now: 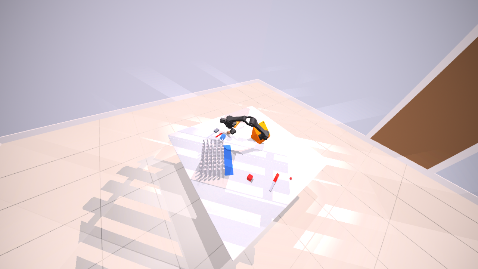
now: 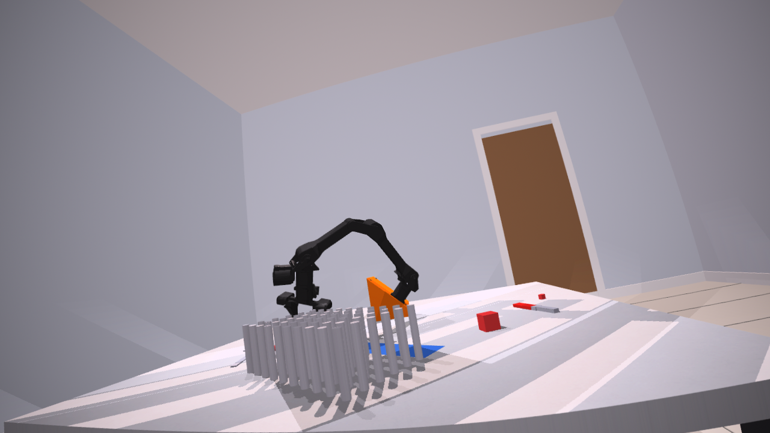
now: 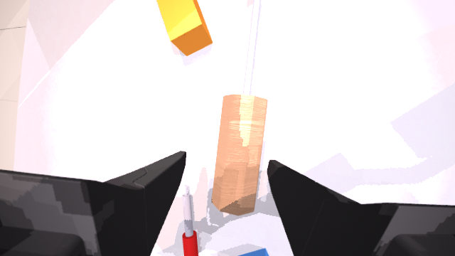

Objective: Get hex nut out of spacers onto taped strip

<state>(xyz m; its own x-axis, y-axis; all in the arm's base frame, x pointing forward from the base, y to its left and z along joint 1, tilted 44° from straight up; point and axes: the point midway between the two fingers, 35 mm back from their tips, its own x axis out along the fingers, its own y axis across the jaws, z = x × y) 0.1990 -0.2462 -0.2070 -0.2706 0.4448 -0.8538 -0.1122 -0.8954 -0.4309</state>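
While the gripper (image 3: pixel 226 167) is hanging half-open, empty, astride the wooden handle (image 3: pixel 239 149) at frame centre, I'm seeing it's not nudging the red-handled tool (image 3: pixel 189 227) below-left.

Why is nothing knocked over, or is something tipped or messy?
Nothing stands out. The grey spacers all stand upright in rows, the tools lie flat, and the open gripper straddles the wooden handle without gripping it.

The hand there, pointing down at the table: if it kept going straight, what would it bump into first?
Most likely the wooden handle lying between its open fingers; the hand straddles it, though how far above it is unclear.
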